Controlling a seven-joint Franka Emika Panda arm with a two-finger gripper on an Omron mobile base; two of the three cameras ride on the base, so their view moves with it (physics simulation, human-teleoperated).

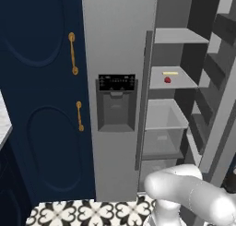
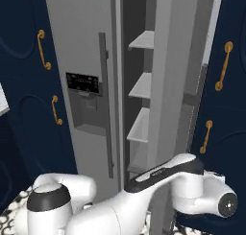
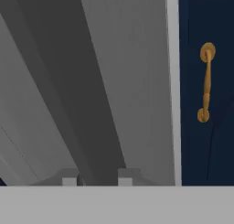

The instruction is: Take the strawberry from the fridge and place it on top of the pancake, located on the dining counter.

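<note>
grey fridge (image 1: 117, 45) door open; red strawberry (image 1: 168, 80) on middle shelf, needed slow straight reach; gripper (image 3: 97, 177) state could not tell

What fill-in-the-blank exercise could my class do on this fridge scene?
1. The strawberry lies on a fridge ____.
2. The pale yellow stick lies just ____ the strawberry.
3. The cabinet handles are ____ in colour.
4. The fridge's right door stands ____.

Missing words: shelf; behind; gold; open
</note>
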